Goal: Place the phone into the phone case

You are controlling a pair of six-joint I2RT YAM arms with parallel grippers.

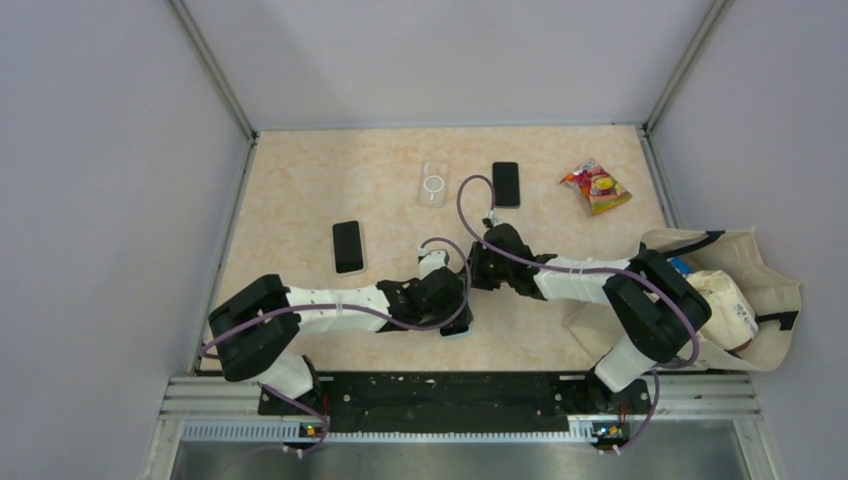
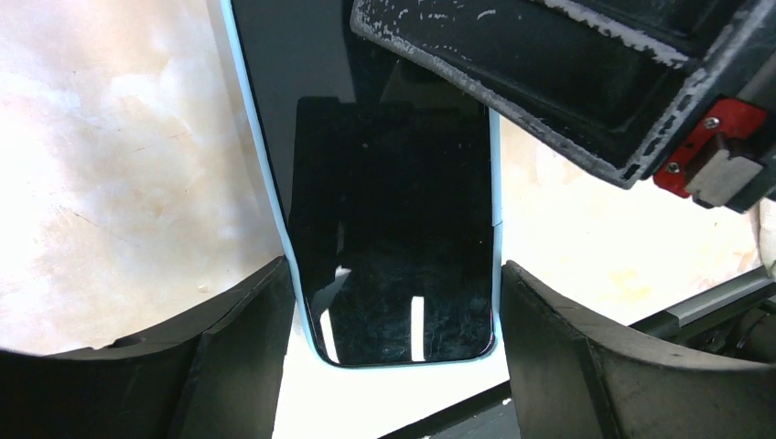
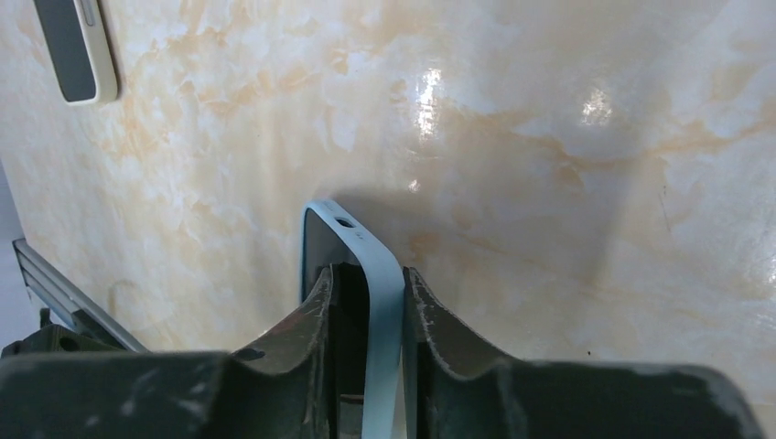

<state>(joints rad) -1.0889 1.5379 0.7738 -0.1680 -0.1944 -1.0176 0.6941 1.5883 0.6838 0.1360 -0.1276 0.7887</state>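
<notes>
- Beige marbled tabletop, walled in white, carries the work; both arms meet near its middle.
- Right gripper is clenched. Its two fingers pinch a light-blue phone case edge-on, one pad on each face, and the case's rounded corner pokes out past the tips.
- Left gripper grasps the same case across its width. Each finger meets a long edge of the blue rim, and the black glass-fronted phone sits between them, screen toward the wrist camera.
- The phone looks bedded at the end nearest the left fingertips, where the rim wraps the corner evenly. The end under the right gripper is hidden, so I cannot tell whether it is seated.
- To finish well, the left fingers should act as a steady brace while the right pads press face to back along the rim toward the hidden end, without dragging sideways. Too hard a side squeeze from the left could bow the rim off the phone.
- Farther out, past both sets of fingertips, lie a clear phone case with a ring and a second black phone.
- A third black phone lies outside the left fingers.
- A red-and-yellow snack packet and a cream cloth bag lie well apart. None of these is needed.
</notes>
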